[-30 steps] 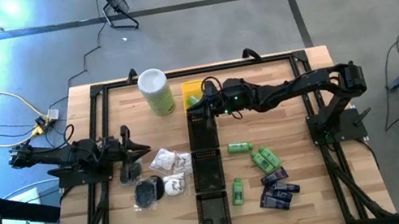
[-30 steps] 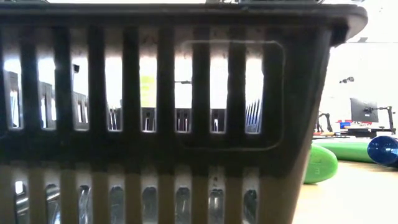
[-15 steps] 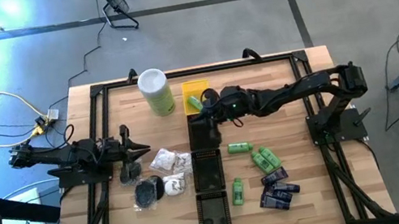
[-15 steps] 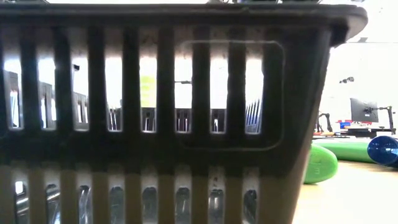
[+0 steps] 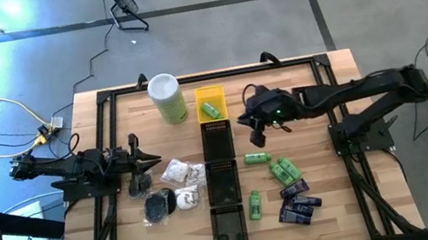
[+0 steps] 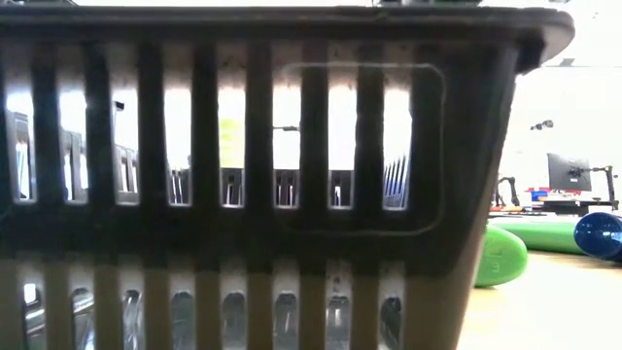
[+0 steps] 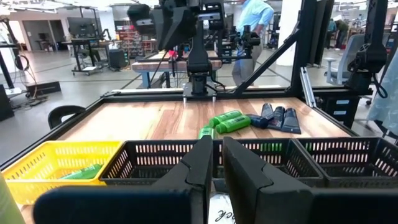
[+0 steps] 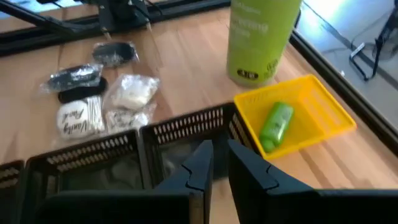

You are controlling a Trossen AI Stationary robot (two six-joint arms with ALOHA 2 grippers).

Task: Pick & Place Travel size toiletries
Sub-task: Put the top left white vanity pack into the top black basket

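- The right gripper (image 5: pixel 255 133) is seen above the table just right of the row of black trays (image 5: pixel 223 180), its fingers pressed nearly together with nothing pinched between them.
- One green bottle (image 5: pixel 210 110) is shown lying inside the yellow tray (image 5: pixel 199 97) at the far end of that row, beside the tall pale-green canister (image 5: pixel 167 98).
- More green bottles (image 5: pixel 280 167) are scattered on the wood right of the trays, with dark blue packets (image 5: pixel 298 204) near them.
- White clear-wrapped pieces (image 5: pixel 181 173) and black pucks (image 5: pixel 159 205) are gathered left of the trays.
- The left gripper (image 5: pixel 150 158) is held at the table's left side, close to the wrapped pieces, its fingers drawn together and empty.
- In the low view, a slatted black tray wall (image 6: pixel 253 175) fills most of the picture.
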